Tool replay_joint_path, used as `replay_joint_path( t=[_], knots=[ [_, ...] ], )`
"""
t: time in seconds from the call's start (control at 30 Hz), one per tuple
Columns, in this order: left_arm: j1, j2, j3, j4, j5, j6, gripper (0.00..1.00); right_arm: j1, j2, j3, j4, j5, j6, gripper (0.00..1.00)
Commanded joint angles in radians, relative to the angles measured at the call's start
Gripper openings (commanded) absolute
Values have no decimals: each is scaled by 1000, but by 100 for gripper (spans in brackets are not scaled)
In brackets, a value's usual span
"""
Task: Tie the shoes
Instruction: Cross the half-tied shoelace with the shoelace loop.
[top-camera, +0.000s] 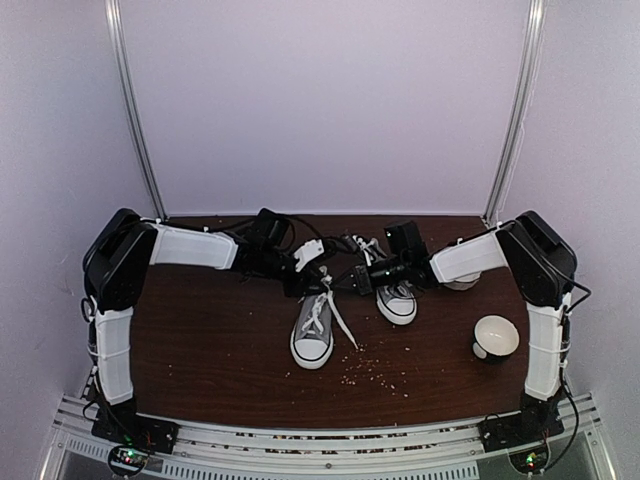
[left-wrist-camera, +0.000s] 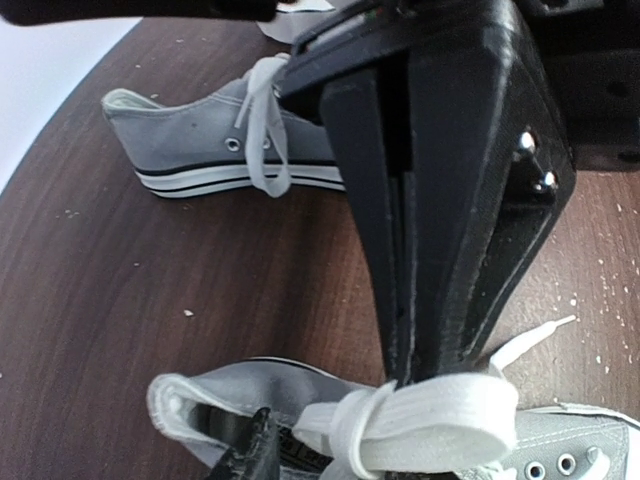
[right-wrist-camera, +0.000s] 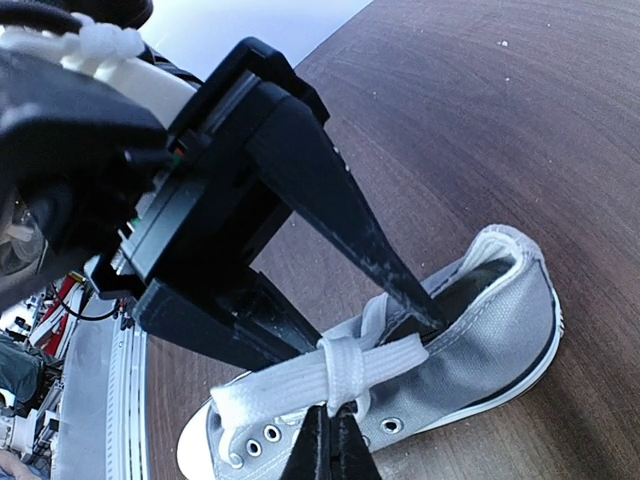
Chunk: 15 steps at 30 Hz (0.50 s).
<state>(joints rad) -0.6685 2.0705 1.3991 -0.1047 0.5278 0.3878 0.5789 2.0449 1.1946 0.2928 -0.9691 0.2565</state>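
Two grey sneakers with white toe caps stand mid-table: the left shoe and the right shoe. Both grippers meet over the left shoe's heel end. My right gripper is shut on the folded white lace loop just above the left shoe. My left gripper is partly open; one finger reaches into the opening of that shoe, and the other lies behind the loop. A lace wraps around the loop's middle. The right shoe stands apart with loose laces.
A white bowl sits near the right arm, and another white object shows behind the right forearm. Crumbs are scattered in front of the shoes. A loose lace end trails beside the left shoe.
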Motion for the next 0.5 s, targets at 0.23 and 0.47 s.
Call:
replay_joint_path(
  t=[0.23,0.47],
  knots=[
    [4,62,86,-64,99,42,15,4,1,42,-32,-25,-27,0],
    [4,52,59,-31,128,27,0,1,-6,40,-44,-37,-25,14]
  ],
)
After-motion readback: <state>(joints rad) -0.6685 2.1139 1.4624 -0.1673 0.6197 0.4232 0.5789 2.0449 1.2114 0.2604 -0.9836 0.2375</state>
